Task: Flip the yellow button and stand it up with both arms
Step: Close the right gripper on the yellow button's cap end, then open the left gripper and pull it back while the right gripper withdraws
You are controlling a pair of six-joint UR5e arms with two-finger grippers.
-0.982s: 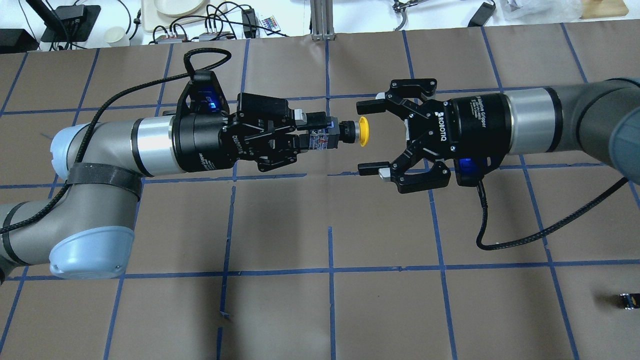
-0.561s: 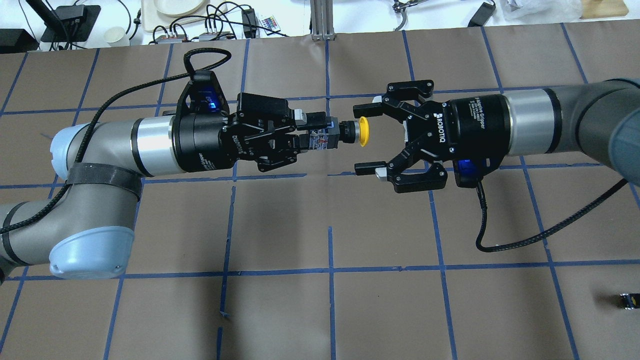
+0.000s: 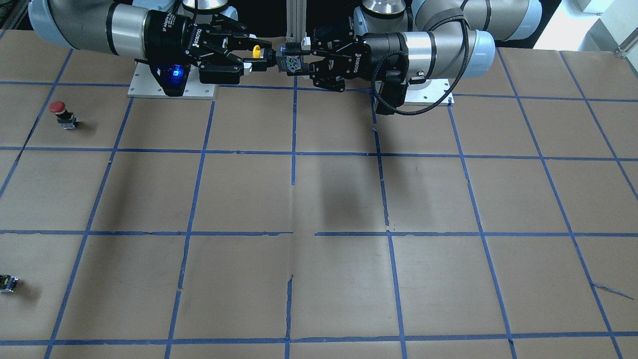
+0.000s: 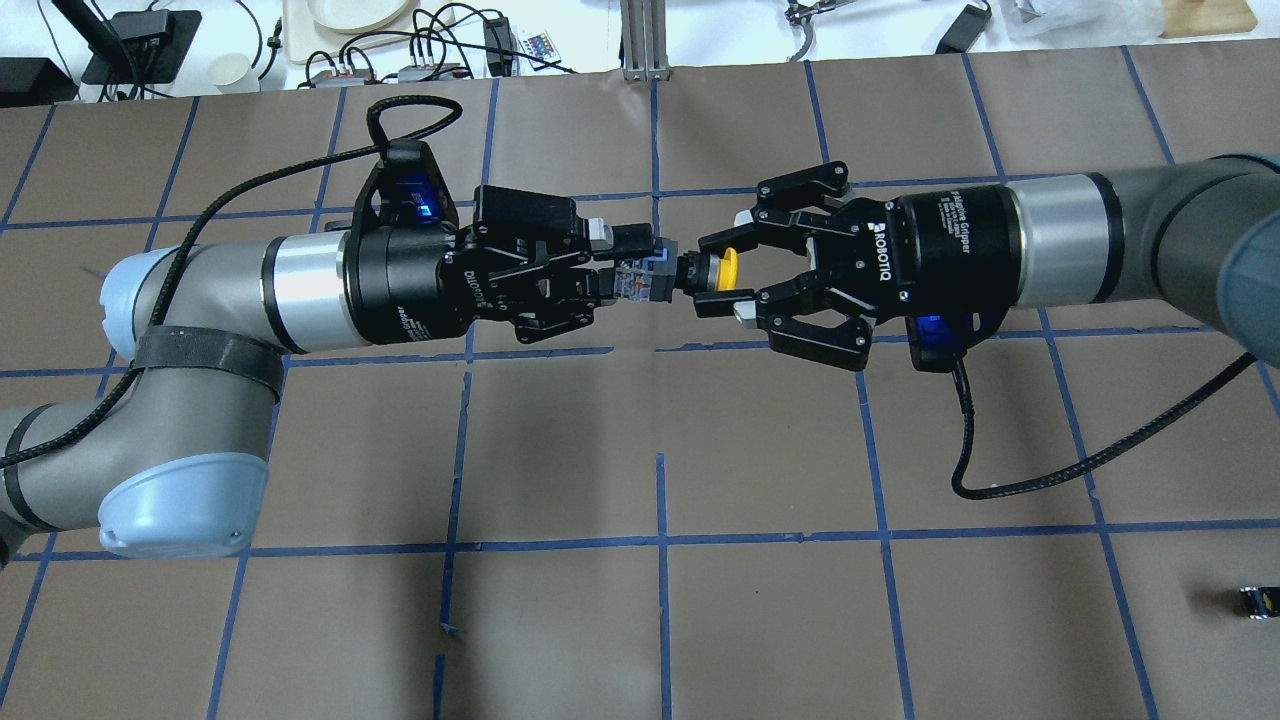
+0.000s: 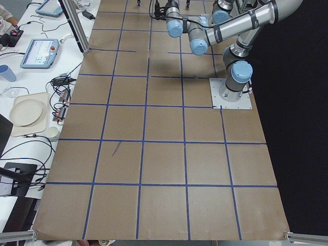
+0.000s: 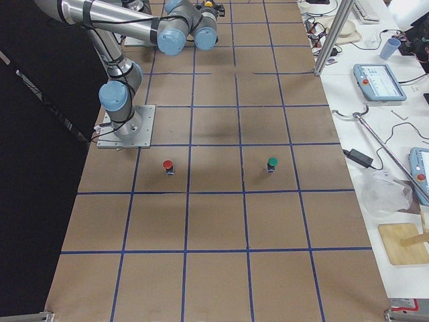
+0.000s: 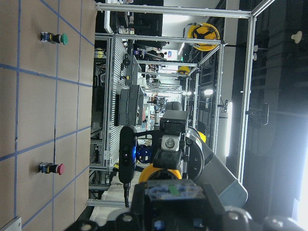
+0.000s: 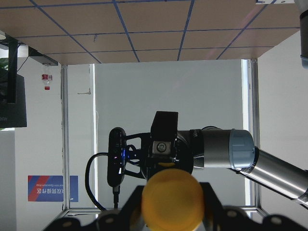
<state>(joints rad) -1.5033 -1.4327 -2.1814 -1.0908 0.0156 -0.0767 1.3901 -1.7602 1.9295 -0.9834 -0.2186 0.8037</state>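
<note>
The yellow button [image 4: 729, 268] is held level in the air between both arms, its cap pointing toward the right arm. My left gripper [image 4: 628, 264] is shut on its black-grey body [image 4: 645, 279]. My right gripper [image 4: 714, 271] is closed around the yellow cap and black collar, one finger on each side. In the front view the cap [image 3: 256, 50] sits between the right gripper's [image 3: 253, 55] fingers, with the left gripper [image 3: 291, 63] opposite. The right wrist view shows the cap [image 8: 172, 202] close up between its fingers. The left wrist view shows the body [image 7: 171, 191].
A red-capped button [image 3: 60, 110] stands on the brown gridded table [image 3: 319, 199] on the robot's right; it also shows in the right side view [image 6: 167, 166]. A green-capped button [image 6: 271, 163] stands farther out.
My right gripper has moved left over the yellow cap and its fingers have closed from wide open onto it. The left arm has stayed still with the button.
</note>
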